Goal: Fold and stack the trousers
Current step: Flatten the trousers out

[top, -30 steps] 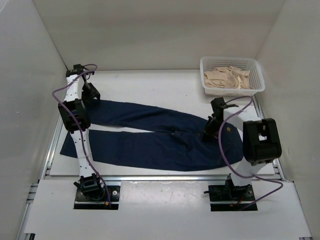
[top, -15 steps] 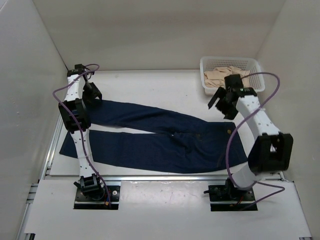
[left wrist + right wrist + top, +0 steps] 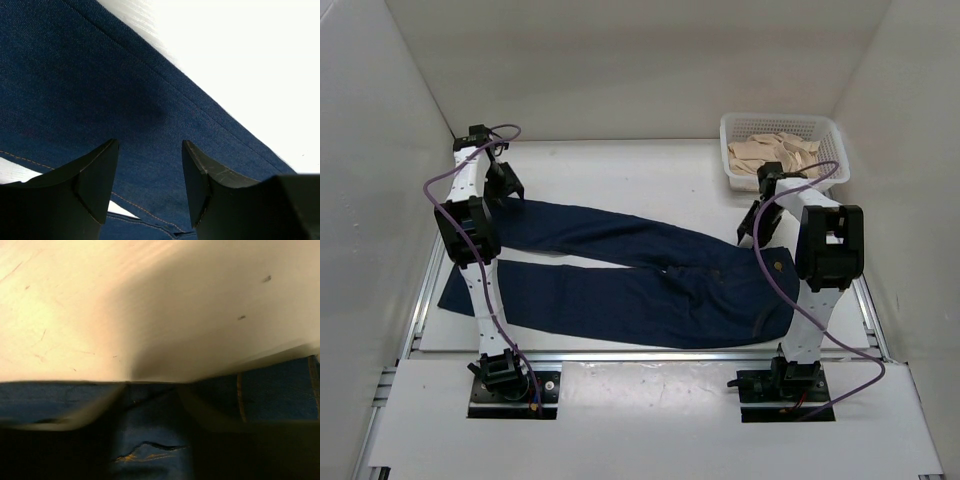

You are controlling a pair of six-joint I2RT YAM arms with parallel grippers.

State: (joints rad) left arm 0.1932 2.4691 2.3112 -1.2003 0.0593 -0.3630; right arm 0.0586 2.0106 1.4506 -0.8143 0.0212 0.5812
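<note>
The dark navy trousers (image 3: 620, 290) lie spread flat on the table, both legs pointing left and the waist at the right. My left gripper (image 3: 506, 188) is over the far leg near its hem. In the left wrist view it (image 3: 150, 172) is open and empty just above the denim (image 3: 100, 75). My right gripper (image 3: 752, 228) is low at the far edge of the waist. In the blurred right wrist view its (image 3: 150, 400) jaws stand apart with denim (image 3: 150, 435) between them, at the cloth's edge.
A white basket (image 3: 790, 181) with beige cloths (image 3: 775, 152) stands at the back right, just behind the right gripper. White walls close in the table on three sides. Bare table (image 3: 640, 175) lies beyond the trousers.
The right arm lifted off the middle of the waist, swung up toward the basket, then came down at the waist's far edge. The left arm has barely moved.
</note>
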